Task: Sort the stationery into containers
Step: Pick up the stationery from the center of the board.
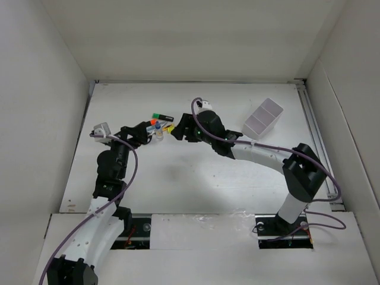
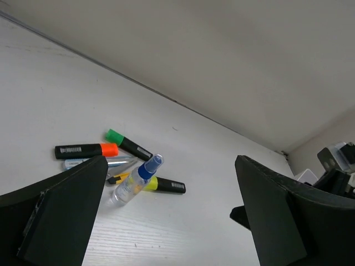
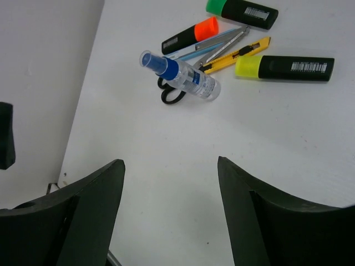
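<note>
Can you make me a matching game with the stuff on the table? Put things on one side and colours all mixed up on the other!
Things:
1. bottle top
2. scissors
3. box
4. cutter

Colours:
A. yellow
B. white
C. blue
D. black handles

Right pairs: 1-C, 2-D, 3-B, 4-A.
</note>
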`<state>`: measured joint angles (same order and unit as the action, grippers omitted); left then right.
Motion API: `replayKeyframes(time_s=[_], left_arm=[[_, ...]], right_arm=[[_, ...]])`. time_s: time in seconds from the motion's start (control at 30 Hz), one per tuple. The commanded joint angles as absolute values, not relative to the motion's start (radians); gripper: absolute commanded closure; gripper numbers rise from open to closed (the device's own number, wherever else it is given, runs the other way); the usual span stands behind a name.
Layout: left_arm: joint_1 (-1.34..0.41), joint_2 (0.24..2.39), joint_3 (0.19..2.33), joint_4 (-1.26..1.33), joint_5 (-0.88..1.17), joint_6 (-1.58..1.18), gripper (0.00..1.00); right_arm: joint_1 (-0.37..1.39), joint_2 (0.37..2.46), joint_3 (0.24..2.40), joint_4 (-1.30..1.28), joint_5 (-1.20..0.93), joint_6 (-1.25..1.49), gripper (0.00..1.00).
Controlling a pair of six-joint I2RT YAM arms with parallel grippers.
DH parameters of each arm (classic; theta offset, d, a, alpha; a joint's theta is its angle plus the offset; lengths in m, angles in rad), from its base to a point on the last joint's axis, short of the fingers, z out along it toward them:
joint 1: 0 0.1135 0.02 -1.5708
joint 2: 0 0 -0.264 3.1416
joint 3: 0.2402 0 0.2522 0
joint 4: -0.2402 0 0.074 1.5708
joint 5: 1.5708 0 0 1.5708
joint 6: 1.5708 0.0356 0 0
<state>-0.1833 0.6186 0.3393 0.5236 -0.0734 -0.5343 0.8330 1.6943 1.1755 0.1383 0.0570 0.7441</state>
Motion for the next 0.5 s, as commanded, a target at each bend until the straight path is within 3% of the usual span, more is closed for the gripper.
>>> replayKeyframes(time_s=[0.0,0.17,0.23,0.3,0.33,0.47], left_arm=[[-0.189,0.594,0.328,0.540,-0.157,-0.564,0.00],[-0.189,0.630,0.412,0.372,-0.316,-0.701,0.00],[-0.189,0.658,0.455,0.159,-0.452,-0.845,0.00],[-0.189,0.667,0.483,0.126,-0.468,-0.847,0.00],[-0.189,0.667,0.483,0.152,-0.425,-0.829,0.00],[-0.189,0.621,0.417,0.320,-0.292,-0.723,0.00]], right_arm=[[0.838,1.713,1.265,0.111,0.091,0.719,0.26],[0.838,1.746,1.313,0.101,0.091,0.710,0.33],[0.838,1.756,1.322,0.101,0.078,0.701,0.55],[0.838,1.769,1.344,0.101,0.078,0.701,0.81],[0.838,1.781,1.353,0.089,0.078,0.701,0.98],[0.838,1.818,1.425,0.032,0.103,0.681,1.00]])
